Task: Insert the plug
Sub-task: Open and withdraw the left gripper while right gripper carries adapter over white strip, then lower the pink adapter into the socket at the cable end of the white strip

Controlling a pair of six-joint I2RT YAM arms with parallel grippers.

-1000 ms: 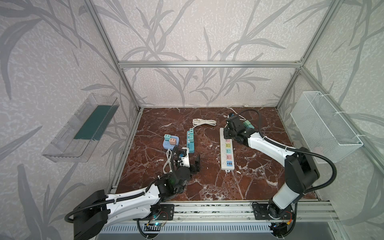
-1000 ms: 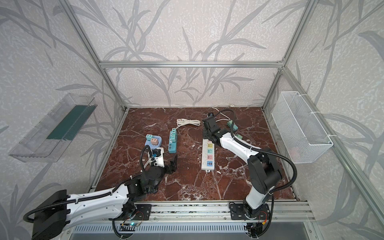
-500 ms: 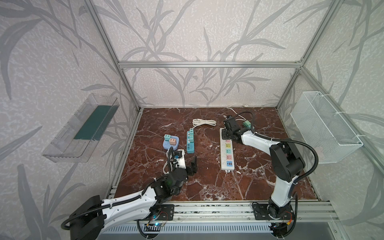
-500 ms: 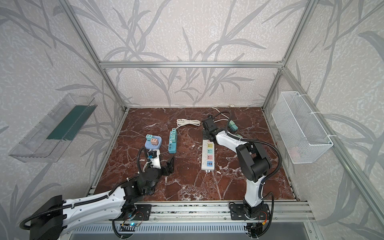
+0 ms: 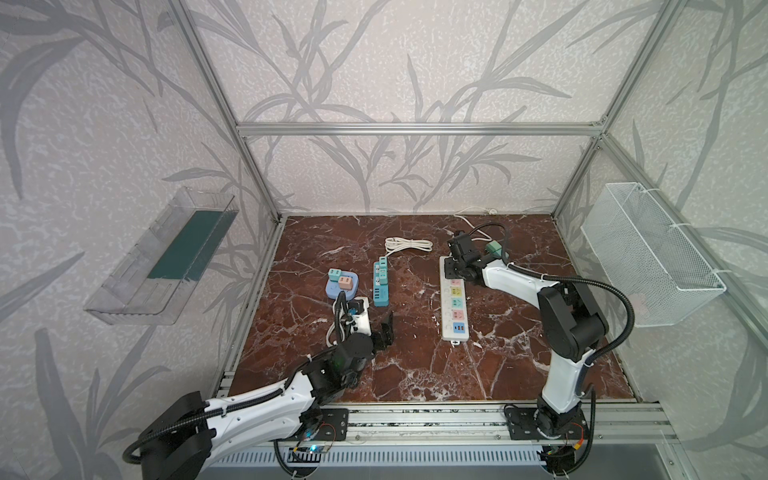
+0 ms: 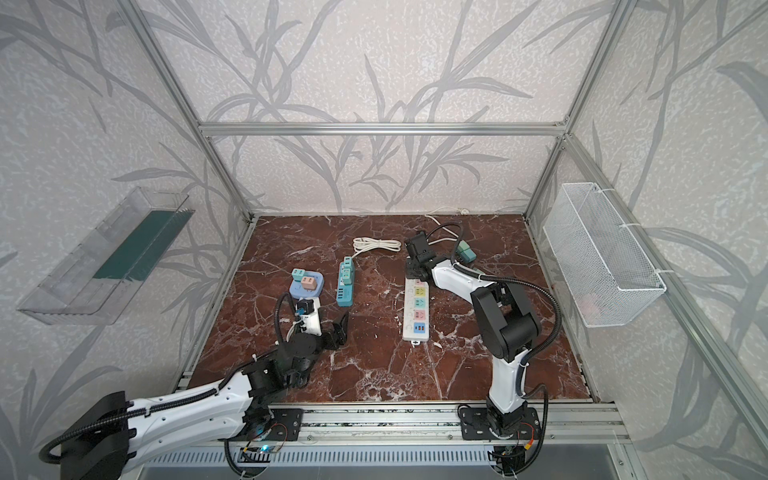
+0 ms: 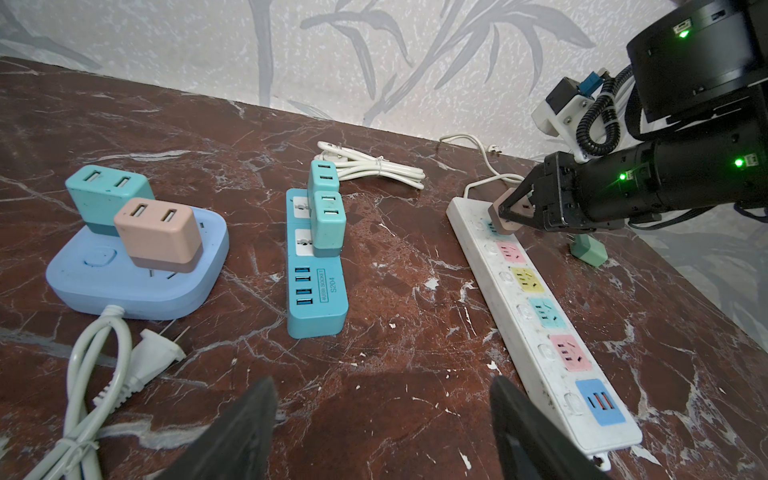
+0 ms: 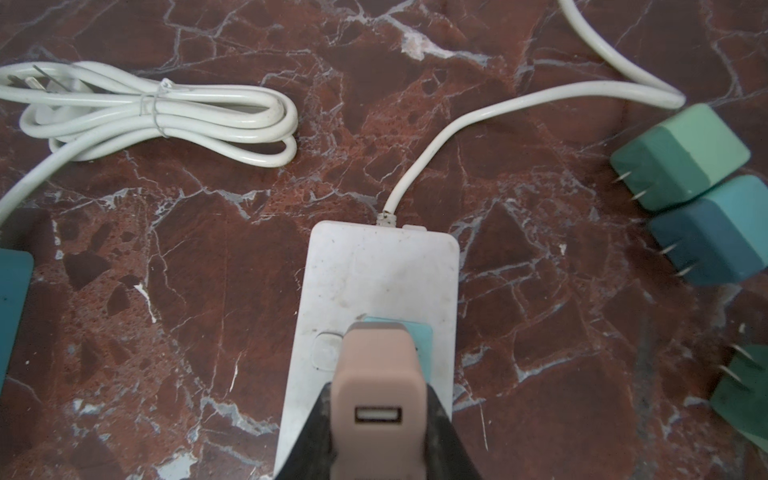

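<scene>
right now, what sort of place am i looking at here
Probably a robot lab test cell, not a home: a silver aluminium-profile frame encloses a red-brown marble-look tabletop, and a white-and-black robot arm is mounted on the slotted metal front rail.

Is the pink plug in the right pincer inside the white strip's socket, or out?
Cannot tell for sure. The pink plug, clamped by the right pincer, meets the white strip at its teal end socket; its prongs are hidden.

Three power strips (image 7: 505, 291) — blue, teal, white — and eight cube plugs (image 8: 380, 399), three lying loose.
</scene>
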